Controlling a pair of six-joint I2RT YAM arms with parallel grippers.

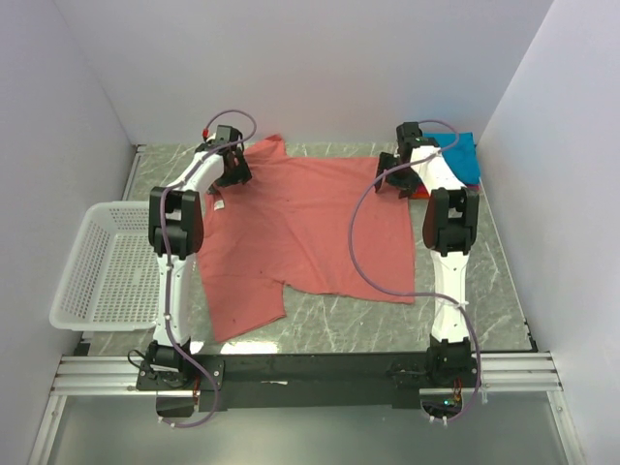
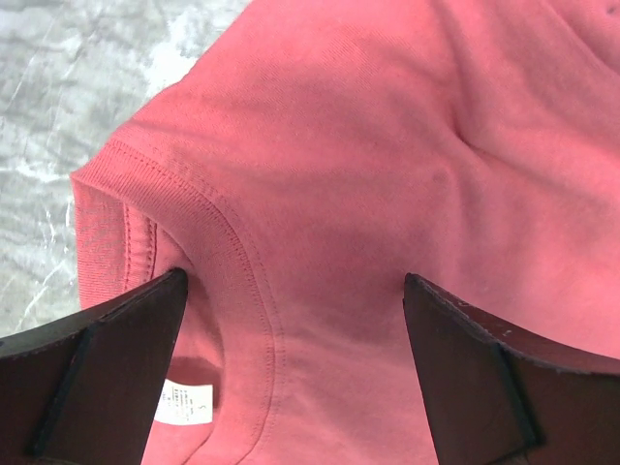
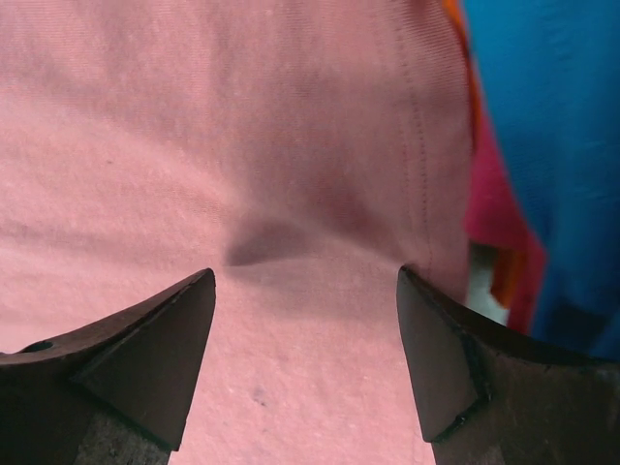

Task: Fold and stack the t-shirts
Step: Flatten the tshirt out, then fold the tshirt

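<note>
Nothing readable — neck label (image 2: 184,402) on salmon shirt (image 2: 387,174) too blurred.

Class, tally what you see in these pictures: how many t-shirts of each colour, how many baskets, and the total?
Salmon t-shirt: 1
Teal-blue t-shirt: 1
Magenta-pink t-shirt: 1
Orange t-shirt: 1
White basket: 1
Total: 5

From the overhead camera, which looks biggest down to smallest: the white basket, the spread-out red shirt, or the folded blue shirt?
1. salmon-red shirt, spread flat
2. white basket
3. folded blue shirt, only partly visible
</note>
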